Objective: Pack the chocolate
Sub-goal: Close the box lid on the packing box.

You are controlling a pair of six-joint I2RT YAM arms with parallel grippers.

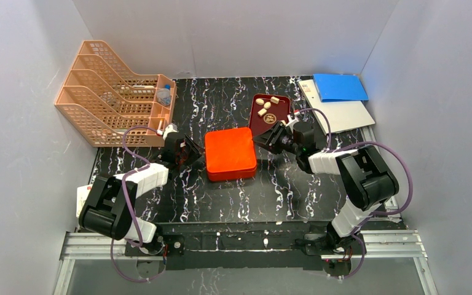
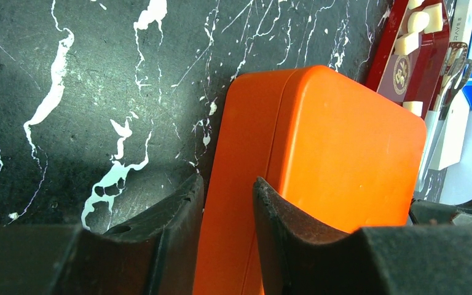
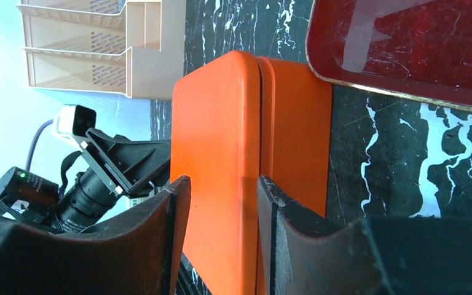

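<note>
The closed orange-red box [image 1: 230, 153] lies mid-table. My left gripper [image 1: 192, 153] is at its left side. In the left wrist view its jaws [image 2: 227, 181] are partly open at the box's edge [image 2: 344, 153], one finger low by the table and one on the lid. My right gripper [image 1: 264, 140] is at the box's right side. In the right wrist view its jaws [image 3: 221, 179] are partly open at the lid [image 3: 215, 123], with one fingertip at the seam. Several pale chocolate pieces [image 1: 266, 106] [image 2: 418, 21] lie in the dark red tray [image 1: 281, 110] [image 3: 418, 49] behind the box.
A peach file organizer [image 1: 110, 92] stands at the back left. A blue folder [image 1: 339, 87] on a white board [image 1: 344, 114] lies at the back right. White walls enclose the black marbled table [image 1: 221, 203].
</note>
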